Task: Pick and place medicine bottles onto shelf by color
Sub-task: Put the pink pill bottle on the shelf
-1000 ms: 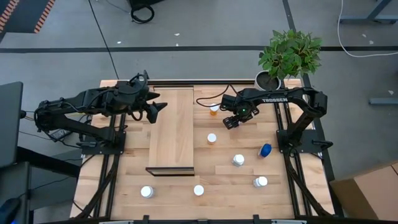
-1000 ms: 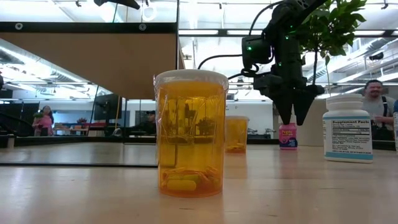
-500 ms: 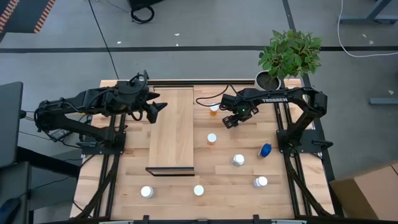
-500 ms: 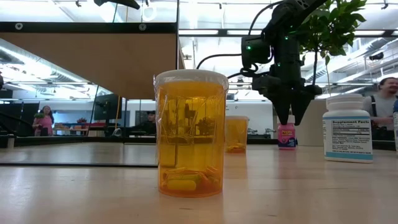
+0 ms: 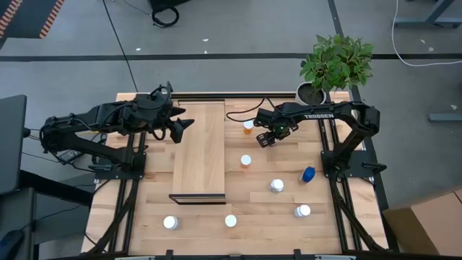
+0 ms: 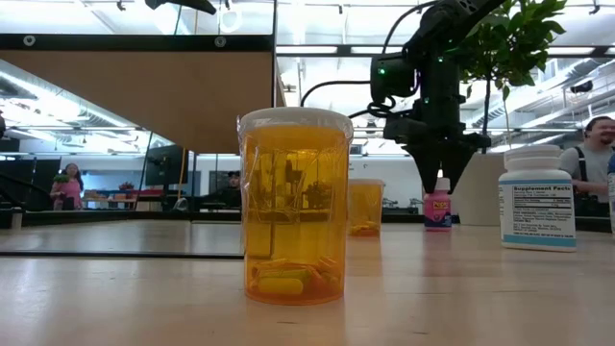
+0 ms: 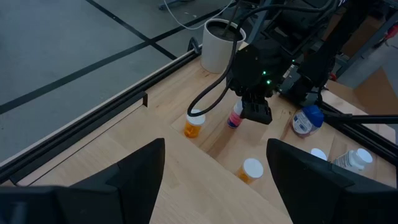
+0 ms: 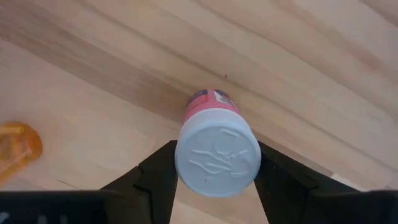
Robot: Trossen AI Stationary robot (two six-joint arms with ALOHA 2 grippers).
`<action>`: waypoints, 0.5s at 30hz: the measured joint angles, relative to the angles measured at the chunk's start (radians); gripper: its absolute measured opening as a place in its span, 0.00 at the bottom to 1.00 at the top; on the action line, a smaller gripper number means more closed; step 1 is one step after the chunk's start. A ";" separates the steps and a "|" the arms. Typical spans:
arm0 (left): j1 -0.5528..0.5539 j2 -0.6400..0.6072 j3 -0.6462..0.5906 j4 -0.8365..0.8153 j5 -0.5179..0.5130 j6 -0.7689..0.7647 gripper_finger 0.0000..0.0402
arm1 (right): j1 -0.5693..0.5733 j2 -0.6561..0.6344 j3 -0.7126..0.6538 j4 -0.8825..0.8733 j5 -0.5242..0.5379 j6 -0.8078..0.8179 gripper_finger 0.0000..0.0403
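**Right tool closing in on the pink bottle**

The step in hand looks like the pick. In the high view's upper centre-right, the right tool (image 5: 265, 137) is down over the pink bottle (image 8: 216, 143), which stands upright on the counter (image 5: 267, 209) just beside an orange bottle (image 5: 248, 126). The right wrist view shows the fingers (image 8: 155, 171) flanking its white cap, touching or nearly so; whether they grip I cannot tell. The left tool (image 5: 182, 125), fingers spread and empty, waits at the shelf's (image 5: 201, 155) upper left edge. Next comes a firm clench, a lift, then a carry left to the shelf.
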 joint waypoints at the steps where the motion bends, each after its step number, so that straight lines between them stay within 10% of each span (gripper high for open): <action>1: 0.000 0.000 0.000 0.000 0.000 0.000 0.71 | 0.000 0.000 0.000 0.000 0.001 0.000 0.47; 15: 0.000 0.000 0.000 0.000 0.000 0.002 0.71 | 0.000 0.001 0.073 -0.026 -0.129 -0.014 0.47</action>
